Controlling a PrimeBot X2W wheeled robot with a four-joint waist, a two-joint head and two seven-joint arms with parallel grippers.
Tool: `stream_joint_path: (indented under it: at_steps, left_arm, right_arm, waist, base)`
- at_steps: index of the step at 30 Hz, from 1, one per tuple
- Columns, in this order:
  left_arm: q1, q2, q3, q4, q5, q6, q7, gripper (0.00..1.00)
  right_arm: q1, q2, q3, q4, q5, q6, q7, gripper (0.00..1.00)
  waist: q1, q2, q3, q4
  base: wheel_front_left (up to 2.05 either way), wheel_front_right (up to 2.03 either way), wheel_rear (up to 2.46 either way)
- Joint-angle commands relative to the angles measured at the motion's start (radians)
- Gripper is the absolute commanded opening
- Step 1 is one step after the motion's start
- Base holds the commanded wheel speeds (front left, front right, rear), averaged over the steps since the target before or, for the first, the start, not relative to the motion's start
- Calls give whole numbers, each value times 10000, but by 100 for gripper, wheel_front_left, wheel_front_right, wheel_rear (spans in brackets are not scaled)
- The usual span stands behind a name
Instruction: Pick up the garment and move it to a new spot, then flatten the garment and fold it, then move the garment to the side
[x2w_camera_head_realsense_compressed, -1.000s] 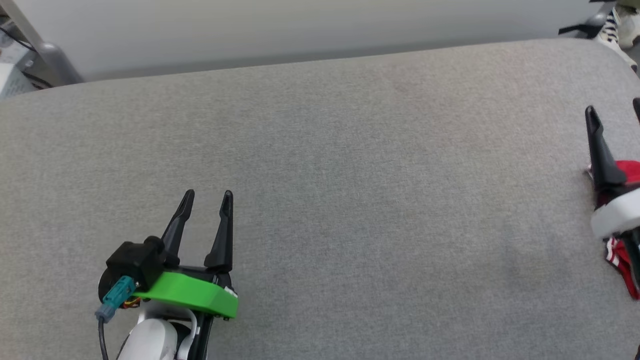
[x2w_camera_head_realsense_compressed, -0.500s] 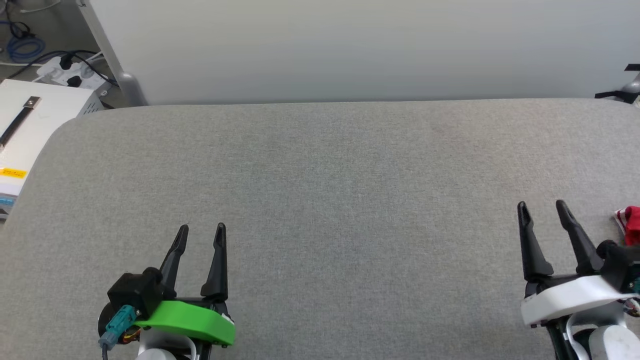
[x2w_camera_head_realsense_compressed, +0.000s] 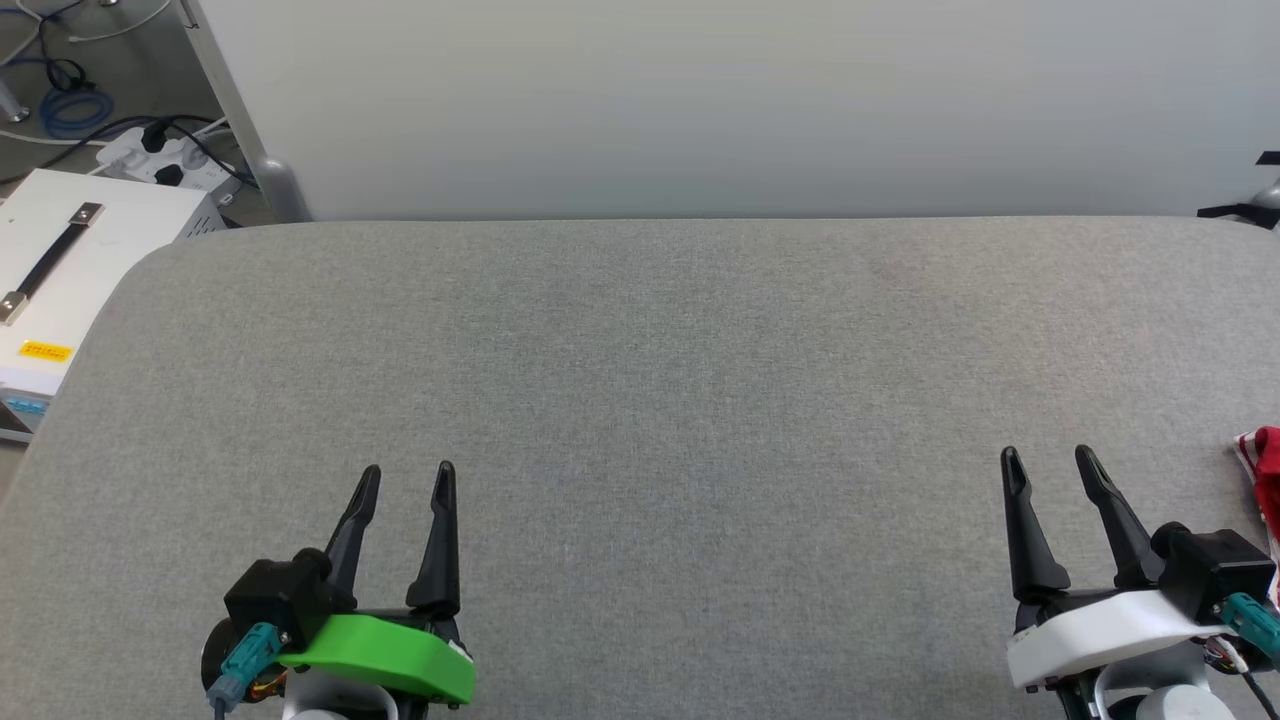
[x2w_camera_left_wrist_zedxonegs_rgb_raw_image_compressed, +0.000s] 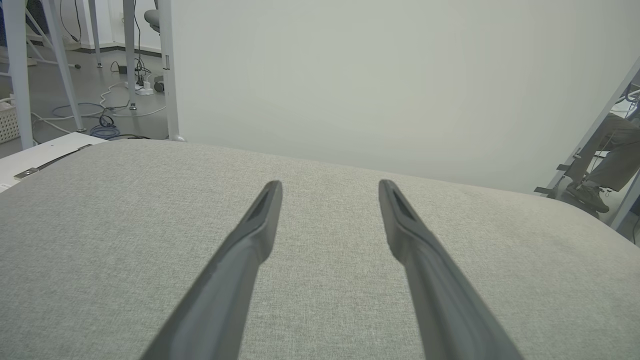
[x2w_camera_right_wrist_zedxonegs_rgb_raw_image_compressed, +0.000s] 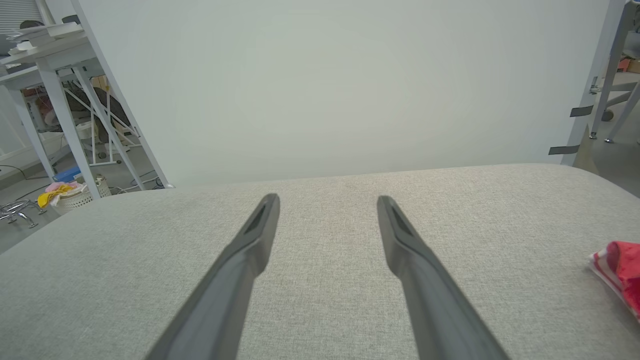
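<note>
Though mostly cut off at the right edge of the head view, can be made out as the garment (x2w_camera_head_realsense_compressed: 1265, 470): red cloth with red-and-white striped trim, lying at the right side of the grey table (x2w_camera_head_realsense_compressed: 640, 380). Cannot tell whether folded. Seen again low right in the right wrist view (x2w_camera_right_wrist_zedxonegs_rgb_raw_image_compressed: 620, 272).

Just left of it and not touching it, the right gripper (x2w_camera_head_realsense_compressed: 1048, 455), fingers spread wide, holding nothing. Well apart, at lower left, the left gripper (x2w_camera_head_realsense_compressed: 408, 470), likewise wide and empty.

A second ago: right gripper up against the cloth at the frame's edge. Since then pulled clear and level with the left; head camera swung round too. Reads as garment let go at the side, task likely at or near its end.

No lettering on the visible cloth. Yellow sticker (x2w_camera_head_realsense_compressed: 45, 350) on the white box (x2w_camera_head_realsense_compressed: 130, 240) left of the table: print too small to read.
</note>
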Motion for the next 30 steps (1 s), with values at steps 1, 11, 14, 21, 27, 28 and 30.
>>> stream_joint_path:
  at_steps: [1,11,14,21,27,28,30]
  left_arm:
    - [148,-45,43,-10,65,-30,-58,100]
    - [140,-31,-106,11,77,-36,-59,100]
    - [142,-22,-100,44,77,-37,-59,100]
    - [144,-46,-2,181,129,-37,-59,100]
    - [8,-37,-120,188,52,-6,21,0]
    - [7,-35,-118,185,54,-5,23,0]
    - [6,-37,-114,171,84,9,50,0]
  right_arm:
    - [59,28,35,34,-107,-7,-79,100]
    - [12,52,41,93,-78,-7,-152,100]
    - [3,41,61,114,-90,-7,-162,100]
    - [2,43,133,165,-88,-7,-176,100]
    - [-3,25,145,144,-31,0,-119,0]
    - [-4,24,145,143,-33,0,-117,0]
    - [-4,30,142,131,-60,0,-91,0]
  waist:
    - [1,0,8,-3]
    - [1,0,36,14]
    - [1,0,19,17]
    - [1,0,23,22]
    - [1,0,44,22]
    - [1,0,43,22]
    - [1,0,42,20]
  base:
    - [0,0,0]
    - [0,0,0]
    - [0,0,0]
    - [0,0,0]
    - [0,0,0]
    - [0,0,0]
    - [0,0,0]
